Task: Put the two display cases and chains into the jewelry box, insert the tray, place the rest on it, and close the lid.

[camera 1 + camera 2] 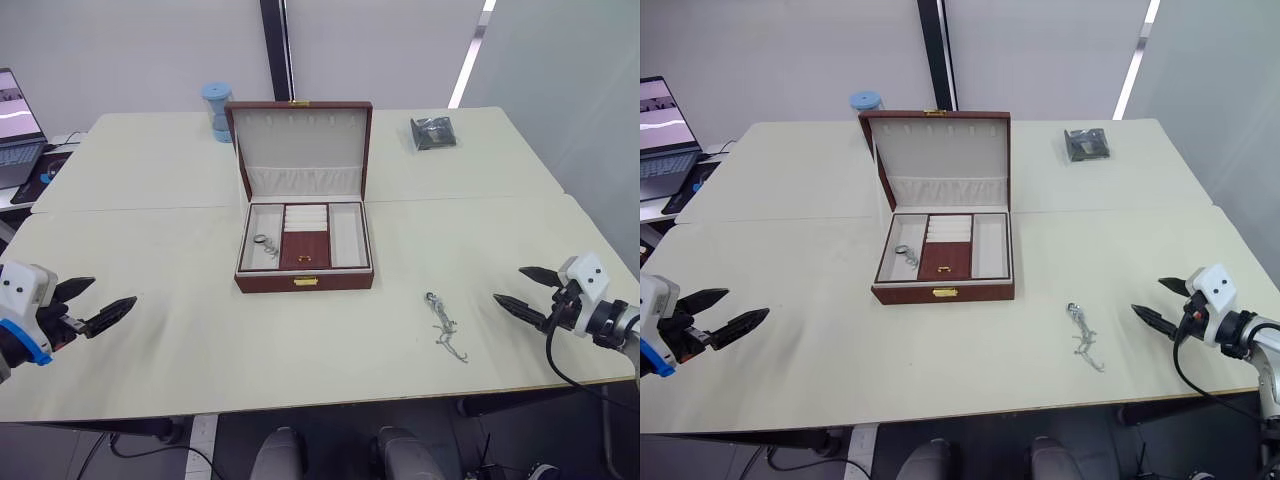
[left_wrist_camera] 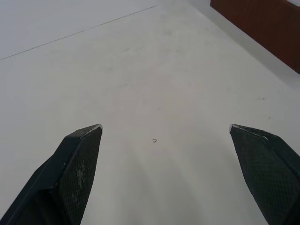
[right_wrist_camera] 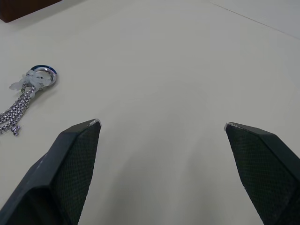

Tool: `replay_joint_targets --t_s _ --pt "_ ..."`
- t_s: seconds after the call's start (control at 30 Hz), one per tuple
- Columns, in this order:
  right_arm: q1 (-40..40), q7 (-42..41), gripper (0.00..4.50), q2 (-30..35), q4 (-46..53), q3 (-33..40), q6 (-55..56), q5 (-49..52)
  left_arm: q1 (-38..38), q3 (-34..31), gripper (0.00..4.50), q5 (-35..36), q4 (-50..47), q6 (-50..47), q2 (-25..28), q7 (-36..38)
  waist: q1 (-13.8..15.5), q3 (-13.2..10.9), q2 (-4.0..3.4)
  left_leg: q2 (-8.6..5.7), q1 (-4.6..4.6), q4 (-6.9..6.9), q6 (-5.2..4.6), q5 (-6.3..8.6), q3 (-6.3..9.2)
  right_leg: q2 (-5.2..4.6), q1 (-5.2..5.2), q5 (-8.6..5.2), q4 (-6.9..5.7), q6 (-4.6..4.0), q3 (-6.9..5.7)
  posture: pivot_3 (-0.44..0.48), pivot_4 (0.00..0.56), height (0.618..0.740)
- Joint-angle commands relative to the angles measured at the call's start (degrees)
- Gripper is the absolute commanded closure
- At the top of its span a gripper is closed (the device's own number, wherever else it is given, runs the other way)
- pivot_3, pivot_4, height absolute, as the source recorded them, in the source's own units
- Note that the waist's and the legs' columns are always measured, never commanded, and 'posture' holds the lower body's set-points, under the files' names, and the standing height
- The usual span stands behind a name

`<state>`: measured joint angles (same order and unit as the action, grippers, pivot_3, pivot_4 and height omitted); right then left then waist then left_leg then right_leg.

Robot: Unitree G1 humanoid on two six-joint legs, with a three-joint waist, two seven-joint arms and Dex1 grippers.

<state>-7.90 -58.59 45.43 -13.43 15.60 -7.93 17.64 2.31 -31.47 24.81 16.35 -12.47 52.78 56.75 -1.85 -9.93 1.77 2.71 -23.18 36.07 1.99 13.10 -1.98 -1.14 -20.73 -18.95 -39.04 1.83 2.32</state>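
Your jewelry box sits in the middle of the bench, a little toward the far side, with its lid standing upright on the hinge and the gold clasp facing you. The tray appears to be seated in the box: you can see cream side compartments, a ring-roll section, and a brown centre panel with a small gold item on it. A small silvery piece lies in the tray's left compartment.

A chain with a ring at one end lies loose on the bench to the right of the box, nearer your edge, well apart from the box. In the right wrist view the chain is ahead and off to one side of the fingers, not touching them.

What looks like the display cases, a dark flat stack, rests at the far right of the bench, well away from the box. You cannot tell from here whether it is one case or two.

Your left end effector hovers over the near left of the bench, fingers spread and gripping nothing. Your right end effector hovers at the near right, to the right of the chain, fingers likewise spread and empty.

A blue-lidded container stands behind the lid, and a laptop sits at the far left.
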Motion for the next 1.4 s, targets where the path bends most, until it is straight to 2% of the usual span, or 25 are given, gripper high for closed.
replay_joint_targets --t_s 0.03,0.37,0.63,0.93,1.2,1.4 --pt "-0.75 0.27 0.02 0.18 0.93 0.70 0.71 0.83 0.24 -0.68 0.00 0.36 -2.51 -0.29 0.05 -0.44 0.00 0.00 0.00 0.00 0.00 0.00 0.00 0.00 0.00 0.00 0.00 0.00 0.00 0.00 0.00 0.000 0.150 0.740" --pt "-0.54 1.49 0.02 -1.72 3.40 1.81 -0.81 2.96 0.99 0.30 0.00 1.47 -8.36 -2.42 -2.01 -0.19 -0.01 0.01 0.00 0.00 0.01 0.01 0.00 0.00 0.00 0.00 0.02 0.00 -0.01 0.00 0.00 0.000 0.150 0.740" --pt "2.73 3.05 0.02 -3.62 12.28 1.41 -4.30 6.27 2.25 5.88 0.00 2.32 -17.42 -3.75 -3.02 3.33 0.05 0.01 0.00 -0.01 0.04 0.03 0.00 0.00 0.04 0.00 0.09 0.00 -0.03 0.00 -0.01 0.000 0.150 0.740" --pt "9.39 3.35 0.02 -5.68 24.08 -2.41 -5.62 6.82 9.21 13.40 0.00 2.01 -29.02 0.44 -3.61 11.03 0.06 0.02 0.00 0.00 0.18 0.01 0.00 0.00 0.04 0.02 0.24 0.00 -0.01 0.01 0.00 0.000 0.150 0.740" --pt "17.03 5.13 0.02 -7.63 30.38 -7.95 -3.77 3.39 6.91 23.00 0.00 1.36 -34.00 6.54 -7.17 14.95 0.26 0.06 0.04 -0.03 0.26 0.05 0.00 0.00 0.07 0.02 0.37 0.00 0.02 0.01 -0.01 0.000 0.150 0.740" --pt "17.40 10.23 0.02 -9.73 29.73 -10.34 -4.45 -0.34 2.30 27.47 0.00 1.88 -34.81 6.52 -8.18 15.43 0.17 0.08 0.05 -0.01 0.31 0.07 0.00 -0.01 0.10 0.09 0.41 0.00 0.00 0.01 -0.02 0.000 0.150 0.740"
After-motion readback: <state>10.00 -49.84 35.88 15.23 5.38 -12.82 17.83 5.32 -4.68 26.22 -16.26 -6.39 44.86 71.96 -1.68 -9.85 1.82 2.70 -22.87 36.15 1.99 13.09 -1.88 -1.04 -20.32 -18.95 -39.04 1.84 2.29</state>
